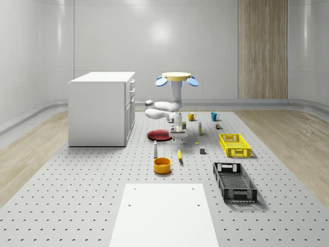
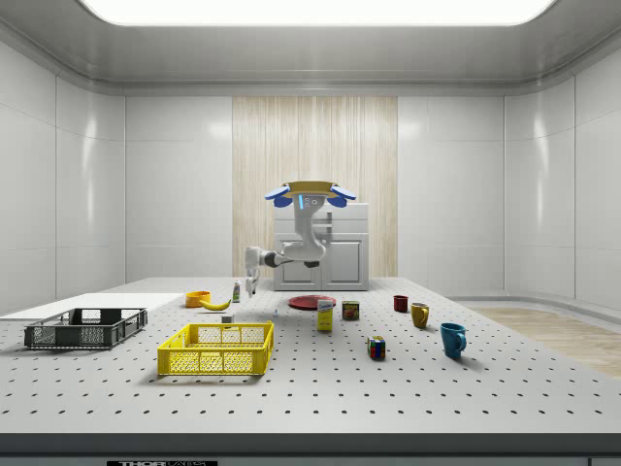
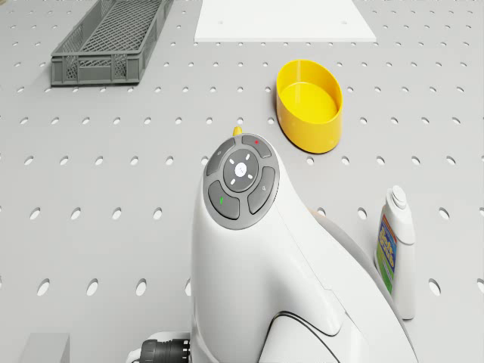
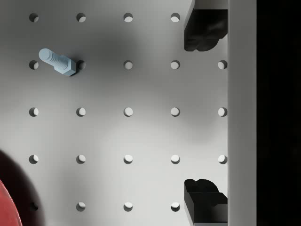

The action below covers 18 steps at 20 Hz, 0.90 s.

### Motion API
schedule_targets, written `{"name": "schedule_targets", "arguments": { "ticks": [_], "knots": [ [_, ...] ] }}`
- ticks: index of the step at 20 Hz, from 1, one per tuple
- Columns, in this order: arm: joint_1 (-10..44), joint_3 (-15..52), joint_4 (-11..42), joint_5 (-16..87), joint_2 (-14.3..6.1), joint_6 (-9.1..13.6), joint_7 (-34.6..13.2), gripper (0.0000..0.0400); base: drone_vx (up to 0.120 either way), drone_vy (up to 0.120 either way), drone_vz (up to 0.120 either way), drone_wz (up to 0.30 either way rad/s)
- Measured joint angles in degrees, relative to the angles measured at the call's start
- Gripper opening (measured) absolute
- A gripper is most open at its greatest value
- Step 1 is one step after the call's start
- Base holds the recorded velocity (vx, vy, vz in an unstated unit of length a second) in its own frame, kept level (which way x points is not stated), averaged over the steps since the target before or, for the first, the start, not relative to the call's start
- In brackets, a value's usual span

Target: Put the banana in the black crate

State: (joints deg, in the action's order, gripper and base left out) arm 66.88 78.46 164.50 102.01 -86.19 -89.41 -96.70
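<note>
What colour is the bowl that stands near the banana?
The bowl is yellow-orange, clearest in the drone view.

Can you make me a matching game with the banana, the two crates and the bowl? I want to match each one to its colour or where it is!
Things:
1. banana
2. black crate
3. yellow crate
4. bowl

Clues:
A. round and orange-yellow, beside the banana
B. dark, nearest the white board in the whole-scene view
C. bright mesh box, farther back than the dark one in the whole-scene view
D. long and thin, lying on the table between the bowl and the crates

Pairs: 1-D, 2-B, 3-C, 4-A
</note>
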Motion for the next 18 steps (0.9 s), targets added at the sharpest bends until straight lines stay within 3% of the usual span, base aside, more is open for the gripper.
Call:
{"name": "schedule_targets", "arguments": {
  "ticks": [16,18],
  "knots": [
    [0.2,0.2,0.0,-0.4,-1.1,-1.0,-0.2,0.0400,0.120,0.000,0.000,0.000],
    [0.3,0.2,0.0,-0.5,-1.2,-1.1,-0.2,0.0400,0.120,0.000,-0.120,0.000]
  ]
}}
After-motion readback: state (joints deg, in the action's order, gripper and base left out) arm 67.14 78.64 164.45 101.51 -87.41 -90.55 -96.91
